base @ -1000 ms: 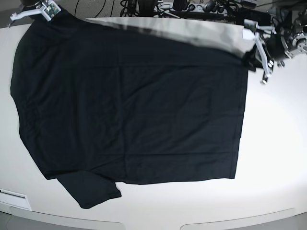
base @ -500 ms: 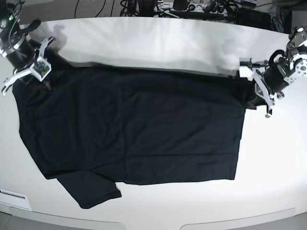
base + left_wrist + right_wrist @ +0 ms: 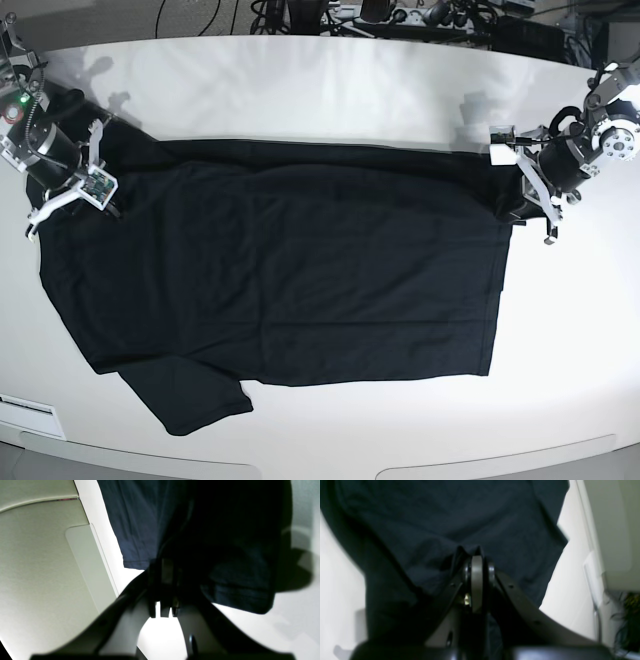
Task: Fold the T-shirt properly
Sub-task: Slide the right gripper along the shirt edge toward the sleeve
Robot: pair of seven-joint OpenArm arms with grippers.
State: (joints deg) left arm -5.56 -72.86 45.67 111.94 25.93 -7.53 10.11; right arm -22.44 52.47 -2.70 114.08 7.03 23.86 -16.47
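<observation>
The black T-shirt [image 3: 280, 280] lies spread on the white table [image 3: 350, 90], with one sleeve [image 3: 195, 395] sticking out at the near left. Its far part is doubled over toward the front, and the fold line runs straight across the back. My left gripper [image 3: 524, 205], on the right of the base view, is shut on the T-shirt's far right corner. In the left wrist view the left gripper [image 3: 163, 567] pinches dark cloth [image 3: 140, 525]. My right gripper [image 3: 100, 205] is shut on the T-shirt's far left edge. In the right wrist view fabric [image 3: 445, 517] bunches around the right gripper [image 3: 477, 557].
Cables and equipment [image 3: 400, 15] line the table's back edge. A small white label [image 3: 25, 405] sits at the near left rim. The curved front edge of the table [image 3: 480, 465] runs below the shirt's hem.
Both grippers have carried the shirt's far edge from the table's back toward the front and still hold it raised, so the far part now hangs from them above the table.
</observation>
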